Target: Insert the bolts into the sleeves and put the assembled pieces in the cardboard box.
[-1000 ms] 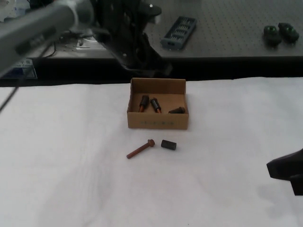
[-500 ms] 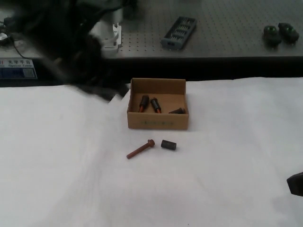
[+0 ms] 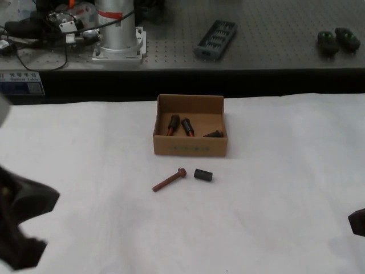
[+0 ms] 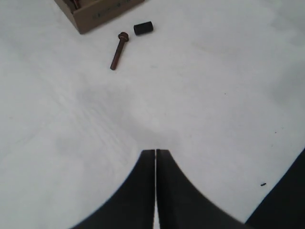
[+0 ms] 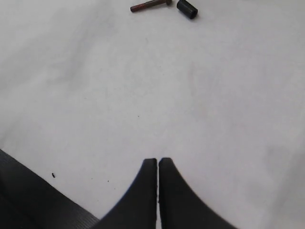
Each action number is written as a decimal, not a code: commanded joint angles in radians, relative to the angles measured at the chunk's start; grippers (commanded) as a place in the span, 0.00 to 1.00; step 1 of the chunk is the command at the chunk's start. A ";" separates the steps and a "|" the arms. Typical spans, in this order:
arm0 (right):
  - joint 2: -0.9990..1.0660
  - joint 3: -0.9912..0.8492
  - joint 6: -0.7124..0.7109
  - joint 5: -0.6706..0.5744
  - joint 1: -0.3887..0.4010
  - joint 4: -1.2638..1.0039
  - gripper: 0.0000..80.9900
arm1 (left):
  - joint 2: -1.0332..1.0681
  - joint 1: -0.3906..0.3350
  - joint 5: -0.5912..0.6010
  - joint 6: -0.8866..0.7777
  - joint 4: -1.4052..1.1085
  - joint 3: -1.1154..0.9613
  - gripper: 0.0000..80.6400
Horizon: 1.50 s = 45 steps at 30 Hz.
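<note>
A white cloth covers the table. Near its middle stands an open cardboard box. Inside lie two assembled pieces side by side, orange bolt ends showing from dark sleeves, and a third dark piece rests in the near right corner of the box.

Just in front of the box, on the cloth, lie one loose reddish bolt and one short black sleeve. The sleeve is just to the right of the bolt's head, close to it but apart.

The left tool hangs over bare cloth well to the near side of these parts, its two dark fingers pressed together with nothing between them. The right tool is the same: fingers closed on nothing, above bare cloth, with the bolt and sleeve well beyond it.

A dark part of an arm shows at the near left corner of the table, and another at the near right edge.
</note>
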 commanded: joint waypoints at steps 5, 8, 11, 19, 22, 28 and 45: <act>-0.007 -0.008 0.015 -0.005 -0.004 -0.003 0.02 | -0.051 -0.003 -0.005 -0.013 -0.021 0.002 0.01; 0.010 -0.008 -0.065 0.013 -0.004 -0.042 0.02 | -0.051 -0.003 -0.005 -0.013 -0.021 0.002 0.01; 0.081 -0.011 -0.124 0.065 -0.004 -0.115 0.00 | -0.048 -0.003 -0.005 -0.013 -0.021 0.002 0.01; 0.527 -0.166 -0.149 0.085 0.002 -0.203 0.42 | -0.048 -0.003 -0.005 -0.013 -0.021 0.002 0.01; 0.696 -0.282 -0.189 0.087 0.010 -0.227 0.40 | -0.048 -0.003 -0.005 -0.009 -0.021 0.002 0.01; 0.985 -0.530 -0.347 0.151 0.076 -0.232 0.39 | -0.048 -0.003 -0.005 -0.005 -0.021 0.002 0.01; 1.388 -0.860 -0.612 0.280 0.235 -0.226 0.39 | -0.048 -0.003 -0.005 -0.005 -0.021 0.002 0.01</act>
